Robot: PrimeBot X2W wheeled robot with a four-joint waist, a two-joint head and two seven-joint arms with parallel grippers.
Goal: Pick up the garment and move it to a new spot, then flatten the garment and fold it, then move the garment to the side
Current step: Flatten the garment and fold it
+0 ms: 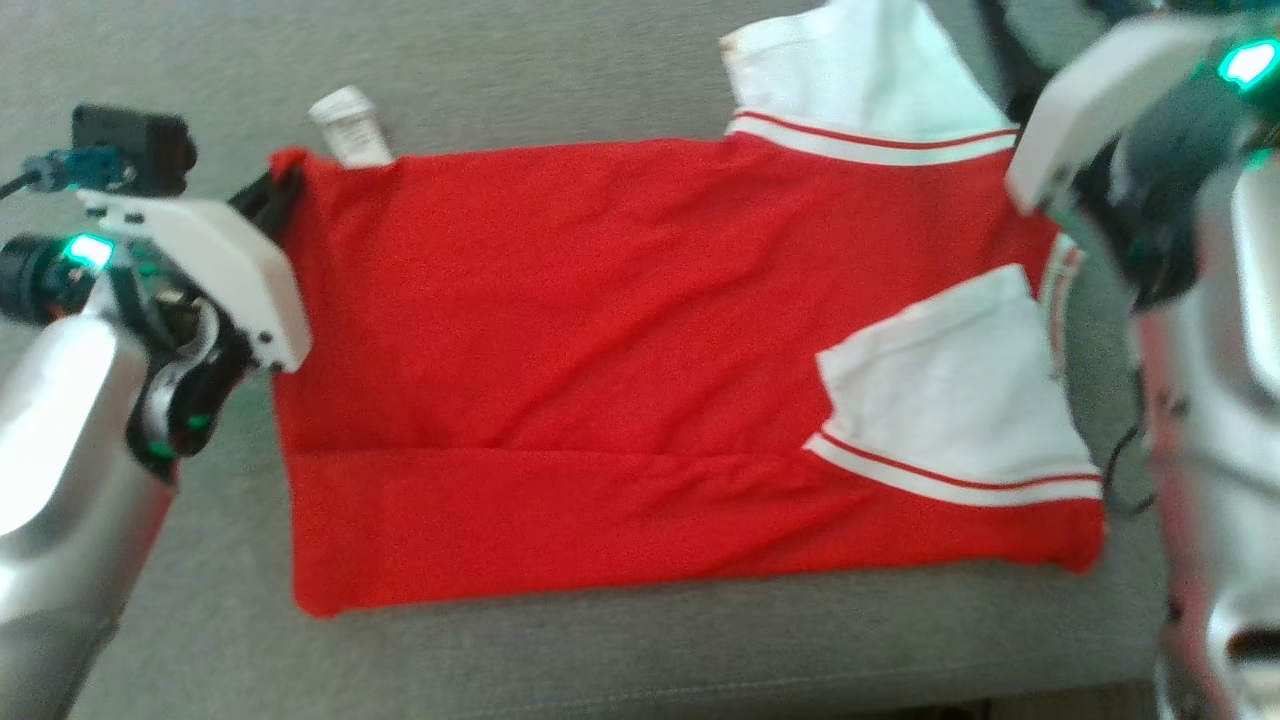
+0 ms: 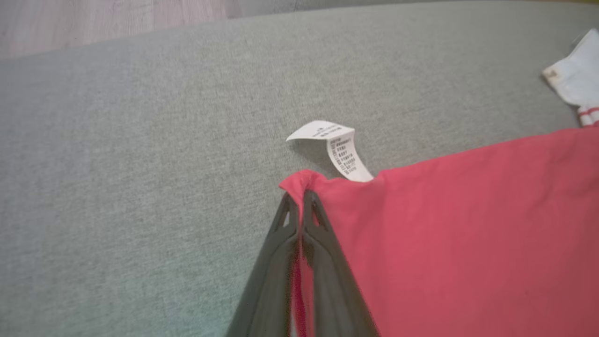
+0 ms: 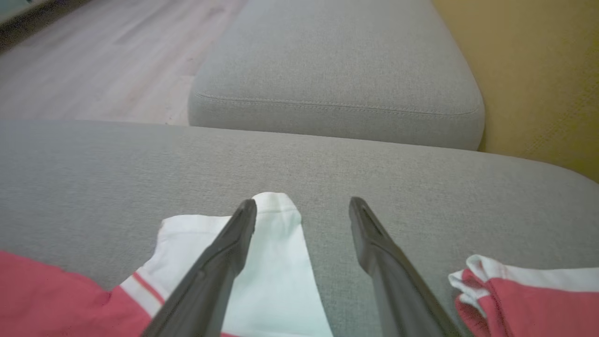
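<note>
1. Head view: light is soft and even, from no marked direction; the whole frame is slightly blurred, most at the right arm [image 1: 1190,350].
2. Glare whitens the left forearm [image 1: 50,430]; the garment [image 1: 600,350] reads saturated red.
3. Left wrist view: the label [image 2: 341,152] is sharp and casts a small soft shadow on the cushion [image 2: 140,164]; the left hand [image 2: 299,201] blurs toward the bottom edge.
4. Right wrist view: the right hand [image 3: 303,206] is soft-edged; the cushion's far edge bows with lens distortion.

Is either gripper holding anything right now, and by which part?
The left gripper is shut on the red garment, pinching its corner beside the white label. The right gripper is open over a white sleeve, holding nothing.
</note>
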